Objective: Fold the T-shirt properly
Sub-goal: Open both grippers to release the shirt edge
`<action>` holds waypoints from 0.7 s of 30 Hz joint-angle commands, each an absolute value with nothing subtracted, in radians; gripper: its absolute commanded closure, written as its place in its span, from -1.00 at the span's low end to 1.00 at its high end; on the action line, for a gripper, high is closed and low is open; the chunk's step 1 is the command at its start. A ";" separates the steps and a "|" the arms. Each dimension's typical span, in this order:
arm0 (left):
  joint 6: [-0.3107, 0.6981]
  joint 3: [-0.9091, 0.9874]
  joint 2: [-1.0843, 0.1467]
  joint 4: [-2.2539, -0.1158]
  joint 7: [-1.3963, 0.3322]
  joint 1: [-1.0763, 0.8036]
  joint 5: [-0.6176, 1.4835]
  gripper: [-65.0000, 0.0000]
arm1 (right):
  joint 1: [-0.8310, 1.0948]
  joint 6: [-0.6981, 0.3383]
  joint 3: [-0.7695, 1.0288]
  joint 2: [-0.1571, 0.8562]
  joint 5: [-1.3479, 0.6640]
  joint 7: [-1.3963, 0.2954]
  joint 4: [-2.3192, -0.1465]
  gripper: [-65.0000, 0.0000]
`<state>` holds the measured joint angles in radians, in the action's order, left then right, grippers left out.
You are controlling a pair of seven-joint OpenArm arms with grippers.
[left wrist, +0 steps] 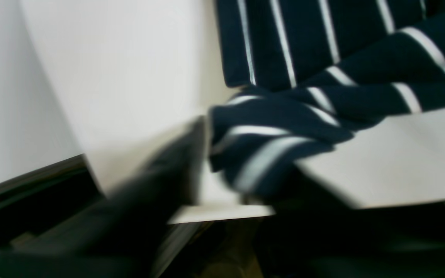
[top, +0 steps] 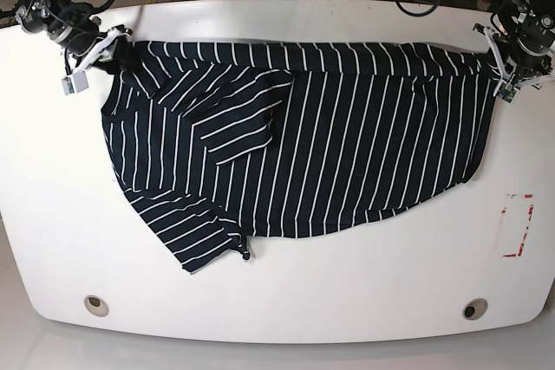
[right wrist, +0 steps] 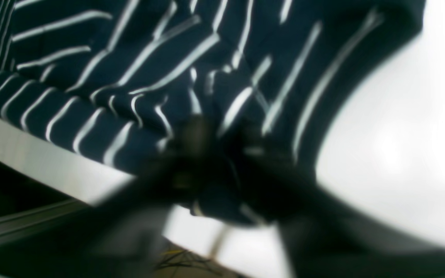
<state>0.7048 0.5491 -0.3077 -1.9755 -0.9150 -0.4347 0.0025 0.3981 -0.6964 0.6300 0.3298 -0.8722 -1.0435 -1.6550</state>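
a: left wrist view first. what's the pincer doing?

b: the left gripper (left wrist: pixel 222 170) is badly blurred. one dark finger rises from the lower left, a second dark mass sits lower right, and a bunched corner of the t-shirt (left wrist: pixel 323 58) lies between them at the edge of the white table (left wrist: pixel 122 77). i cannot tell whether the jaws press on it or stand apart from it.

a: and the cloth beyond?

b: it runs up and to the right, folded over and lifted off the table toward the gripper, white stripes on very dark navy.

a: right wrist view?

b: also smeared. the right gripper (right wrist: pixel 222 150) shows two dark fingers spreading toward the bottom corners, and they meet at a fold of the t-shirt (right wrist: pixel 129 58) near the table rim (right wrist: pixel 33 154). pinched or loose, i cannot tell.

a: base view, then.

b: the t-shirt (top: pixel 347 145) is spread across the far half of the table (top: pixel 277 292), crumpled, with one sleeve folded onto the body and another trailing toward the near left. the right gripper (top: pixel 111 51) reaches in from the far-left corner, its tip at the shirt's upper left corner. the left gripper (top: pixel 494 62) comes from the far-right corner, its tip at the upper right corner. a red-marked rectangle (top: pixel 517 225) lies on the table near the right edge.
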 commanded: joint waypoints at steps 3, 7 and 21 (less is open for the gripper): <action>0.698 0.558 -0.320 -1.991 -0.909 -0.444 0.002 -0.38 | 0.423 -0.698 0.653 0.351 -0.888 -1.026 -1.673 -0.53; 0.698 0.561 -0.318 -1.991 -0.911 -0.443 0.004 -0.51 | 0.433 -0.698 0.691 0.334 -0.888 -1.026 -1.675 -0.61; 0.698 0.756 -0.337 -1.991 -0.912 -0.360 0.570 -0.53 | 0.427 -0.698 0.740 0.325 -0.888 -1.026 -1.722 -0.61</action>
